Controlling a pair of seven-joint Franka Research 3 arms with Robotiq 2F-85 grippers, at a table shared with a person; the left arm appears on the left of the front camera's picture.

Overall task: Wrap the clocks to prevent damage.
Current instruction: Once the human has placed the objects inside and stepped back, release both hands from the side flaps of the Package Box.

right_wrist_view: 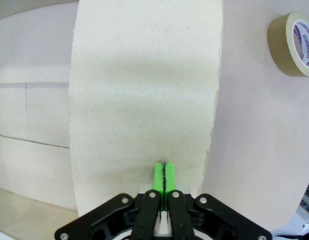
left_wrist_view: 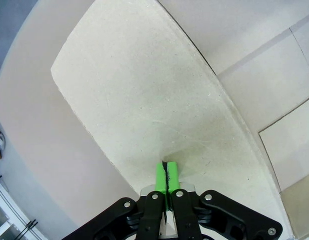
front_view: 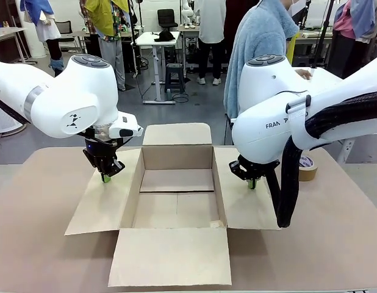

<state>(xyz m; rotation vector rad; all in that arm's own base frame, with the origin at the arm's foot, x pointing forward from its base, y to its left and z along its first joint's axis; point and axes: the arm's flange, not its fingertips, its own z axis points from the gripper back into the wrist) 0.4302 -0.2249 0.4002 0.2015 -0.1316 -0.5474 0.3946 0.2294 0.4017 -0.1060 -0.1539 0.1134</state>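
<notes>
While the side flaps (front_view: 106, 201) of the cardboard box (front_view: 176, 157) are pinned flat by the clenched, empty left gripper (front_view: 105, 177) and right gripper (front_view: 252, 183), box-readying is judged in hand; where the clocks lie cannot be told; lowering them inside is called for next.

The table (front_view: 42, 244) is seen from the robot's near side, across the cardboard box (front_view: 176, 210) toward the far room. Its left flap (left_wrist_view: 144, 100) and right flap (right_wrist_view: 144, 75) are framed closely from above by the wrist cameras; the tape roll (right_wrist_view: 293, 44), far right, is shared with the front view.
</notes>
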